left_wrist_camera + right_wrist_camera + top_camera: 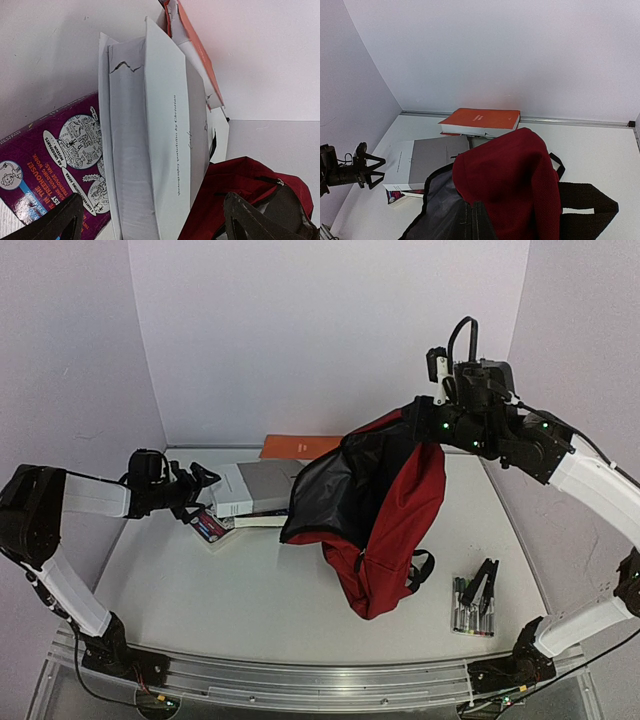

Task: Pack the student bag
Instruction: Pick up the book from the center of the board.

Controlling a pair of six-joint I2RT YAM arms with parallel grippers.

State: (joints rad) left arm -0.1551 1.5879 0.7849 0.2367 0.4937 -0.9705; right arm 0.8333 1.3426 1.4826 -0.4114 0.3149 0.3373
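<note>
The student bag (400, 510) is dark red with a black lining. It hangs open from its top edge, its bottom resting on the table. My right gripper (420, 425) is shut on the bag's top and holds it up; in the right wrist view the fingers show in front of the red fabric (515, 185). My left gripper (197, 490) is open and empty, low by the left edge of a grey-and-white book (262, 485). In the left wrist view that book (150, 150) lies ahead between my spread fingers (55, 222), not touching them.
A purple comic-cover book (208, 526) lies under the grey book's near corner. An orange book (300, 446) lies at the back wall. A pack of markers (470, 608) with a black clip (486, 585) lies at the right front, beside a black bag strap (422, 570).
</note>
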